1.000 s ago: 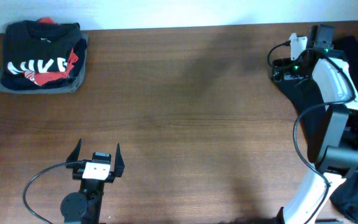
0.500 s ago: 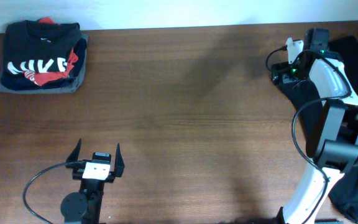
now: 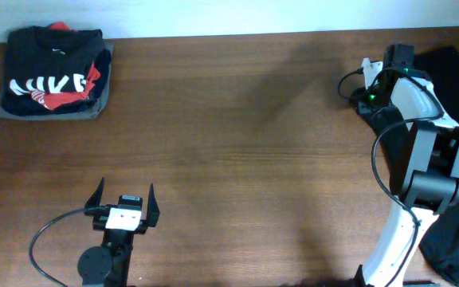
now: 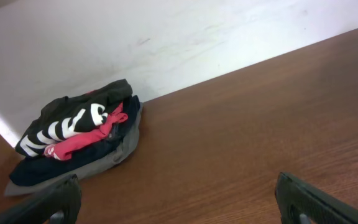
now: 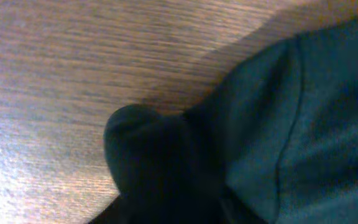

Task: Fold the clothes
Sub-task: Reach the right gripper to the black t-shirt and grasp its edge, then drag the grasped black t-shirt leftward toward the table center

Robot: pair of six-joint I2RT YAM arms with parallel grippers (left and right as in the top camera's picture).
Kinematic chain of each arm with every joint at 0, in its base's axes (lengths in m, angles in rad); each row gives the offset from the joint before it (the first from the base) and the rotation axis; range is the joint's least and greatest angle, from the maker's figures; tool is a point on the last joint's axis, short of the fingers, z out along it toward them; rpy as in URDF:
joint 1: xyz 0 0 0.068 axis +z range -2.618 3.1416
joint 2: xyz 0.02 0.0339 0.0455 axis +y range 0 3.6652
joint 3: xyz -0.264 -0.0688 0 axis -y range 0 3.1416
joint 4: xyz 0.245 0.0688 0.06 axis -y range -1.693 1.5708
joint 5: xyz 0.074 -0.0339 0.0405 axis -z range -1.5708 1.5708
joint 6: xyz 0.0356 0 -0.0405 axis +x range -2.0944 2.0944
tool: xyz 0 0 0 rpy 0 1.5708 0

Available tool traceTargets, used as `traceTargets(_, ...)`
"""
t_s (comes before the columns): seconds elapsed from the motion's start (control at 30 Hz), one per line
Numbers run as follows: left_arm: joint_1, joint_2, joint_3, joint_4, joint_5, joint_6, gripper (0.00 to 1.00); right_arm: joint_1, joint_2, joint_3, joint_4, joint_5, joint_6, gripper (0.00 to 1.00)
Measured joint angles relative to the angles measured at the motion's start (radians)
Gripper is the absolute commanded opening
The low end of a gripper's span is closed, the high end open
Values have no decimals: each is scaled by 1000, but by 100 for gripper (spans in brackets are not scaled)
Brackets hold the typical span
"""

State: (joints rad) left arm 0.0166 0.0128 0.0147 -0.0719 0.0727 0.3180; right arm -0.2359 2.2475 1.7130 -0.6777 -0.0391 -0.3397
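Right tool sat low over a bunched edge of the black shirt at the far right corner of the counter; whether it gripped, I could not tell. Left tool gaped wide and empty. Soft and limp, the shirt looked best pinched at a hem.

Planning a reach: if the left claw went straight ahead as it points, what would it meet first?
Probably nothing: the left claw faces bare table up to the white wall; the folded pile lies off to its left.
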Motion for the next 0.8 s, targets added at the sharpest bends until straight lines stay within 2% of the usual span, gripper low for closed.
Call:
traceTargets(0.03,0,0,0,0,0,0,99,0,0,0,0,2,1,6)
traceTargets(0.07,0,0,0,0,0,0,99,0,0,0,1,3,6,4)
traceTargets(0.43,0,0,0,0,0,0,99,27,0,24,-6,-79,37,4)
traceTargets(0.8,0,0,0,0,0,0,99,207,0,266,-116,-161,94,4)
